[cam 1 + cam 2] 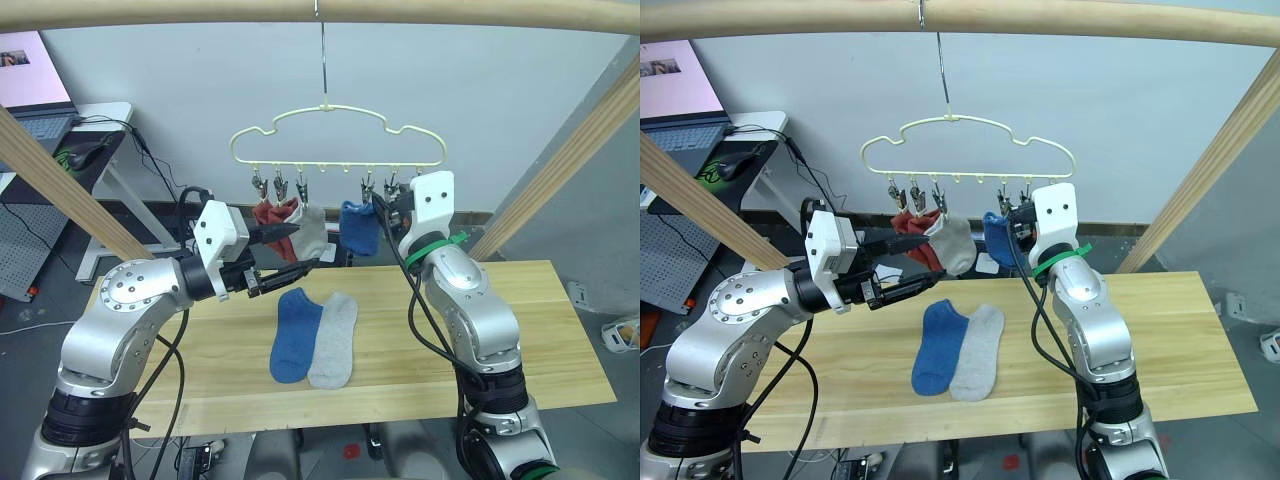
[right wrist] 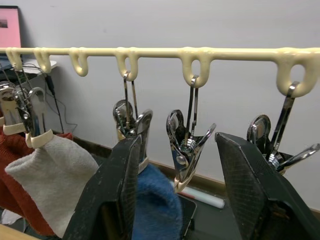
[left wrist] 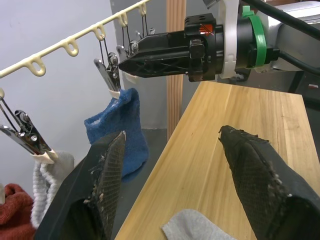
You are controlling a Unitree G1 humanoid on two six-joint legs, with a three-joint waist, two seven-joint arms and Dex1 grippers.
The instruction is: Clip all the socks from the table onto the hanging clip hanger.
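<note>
The pale yellow clip hanger (image 1: 335,135) hangs by its hook from the pole. A rust red sock (image 1: 266,214), a light grey sock (image 1: 312,232) and a blue sock (image 1: 358,228) hang from its clips. On the table (image 1: 540,330), a blue sock (image 1: 296,335) and a grey sock (image 1: 333,340) lie side by side. My left gripper (image 1: 305,247) is open and empty, just in front of the hanging grey sock and above the table's back edge. My right gripper (image 2: 177,137) is open up at the clips, beside the hanging blue sock (image 2: 155,200), with an empty metal clip (image 2: 186,150) showing between its fingers.
A round wooden pole (image 1: 300,10) spans the top, with slanted wooden struts on the left (image 1: 60,175) and right (image 1: 570,160). A desk with a laptop (image 1: 40,110) stands at the back left. Further clips hang empty on the hanger's right half (image 2: 280,145).
</note>
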